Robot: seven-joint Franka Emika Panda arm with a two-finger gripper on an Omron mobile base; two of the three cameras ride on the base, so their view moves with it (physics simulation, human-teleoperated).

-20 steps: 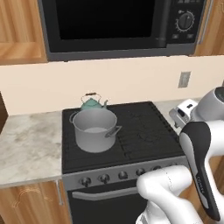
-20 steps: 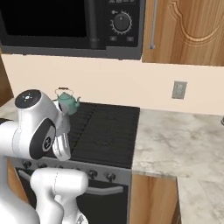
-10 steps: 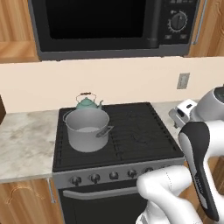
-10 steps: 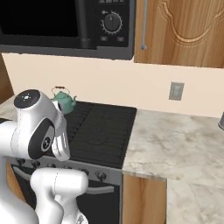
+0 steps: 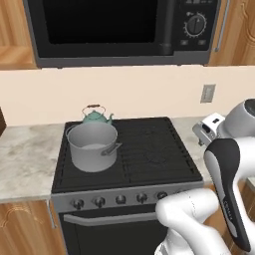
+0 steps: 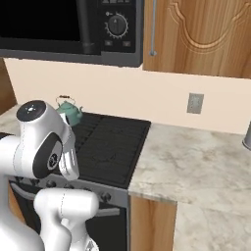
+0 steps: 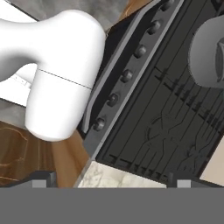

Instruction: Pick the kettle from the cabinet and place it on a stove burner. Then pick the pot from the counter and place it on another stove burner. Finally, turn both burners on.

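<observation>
The pot and the kettle already stand on two burners at the far side of the stove from the hand. The hand is empty, its fingers wide apart, and it looks down over the knobs, probably because turning them is what remains.

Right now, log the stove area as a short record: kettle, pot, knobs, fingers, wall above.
kettle: teal kettle upright on the back left burner, behind the pot
pot: grey pot on the front left burner of the cooktop
knobs: row of dark knobs along the stove front, none touched
fingers: spread apart, holding nothing, over the stove's right side
counter: marble counter right of the stove
wall above: black microwave; wood cabinet shut
</observation>
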